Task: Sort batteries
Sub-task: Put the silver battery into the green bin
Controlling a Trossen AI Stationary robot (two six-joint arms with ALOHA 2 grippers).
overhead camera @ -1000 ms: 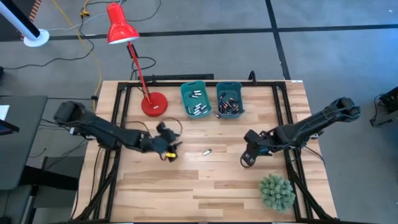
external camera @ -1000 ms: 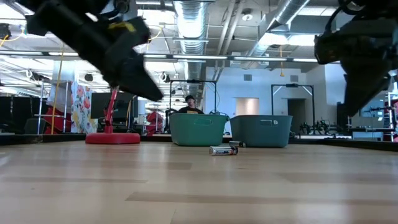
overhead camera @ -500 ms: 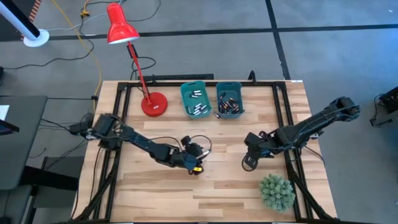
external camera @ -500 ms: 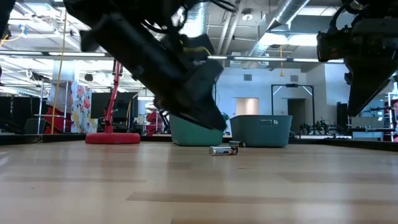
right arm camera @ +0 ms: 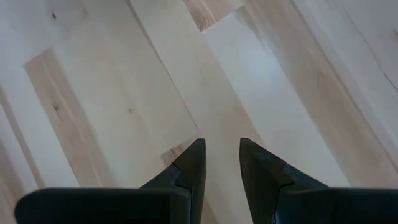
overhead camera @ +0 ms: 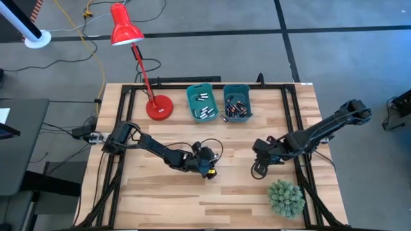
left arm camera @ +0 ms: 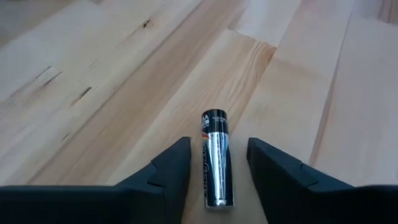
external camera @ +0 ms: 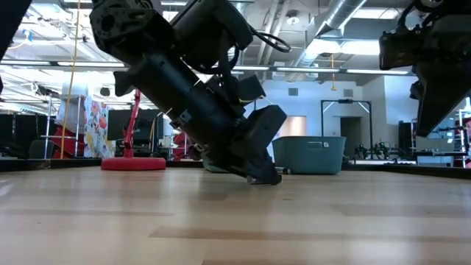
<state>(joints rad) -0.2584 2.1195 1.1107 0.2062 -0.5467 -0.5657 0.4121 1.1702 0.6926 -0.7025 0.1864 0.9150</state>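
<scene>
One battery (left arm camera: 216, 163), silvery with a black end, lies flat on the wooden table near its middle. My left gripper (left arm camera: 217, 168) is open and low over it, slanting down, with a finger on each side of the battery and a gap to both. The same gripper (overhead camera: 211, 163) (external camera: 263, 177) hides the battery in the high and low views. Two teal bins stand at the far edge: the left bin (overhead camera: 202, 104) holds silvery batteries, the right bin (overhead camera: 237, 102) dark ones. My right gripper (overhead camera: 257, 169) (right arm camera: 222, 163) hovers over bare wood at the right, open by a narrow gap, with nothing between its fingers.
A red desk lamp (overhead camera: 158, 107) stands left of the bins, its head leaning out past the table's far-left corner. A small green plant (overhead camera: 285, 197) sits near the near-right corner. A black frame runs along the table's edges (overhead camera: 126, 128).
My left gripper has swept from the table's left toward the middle and down to the lying battery, and now straddles it just above the wood. The battery has kept its place.
</scene>
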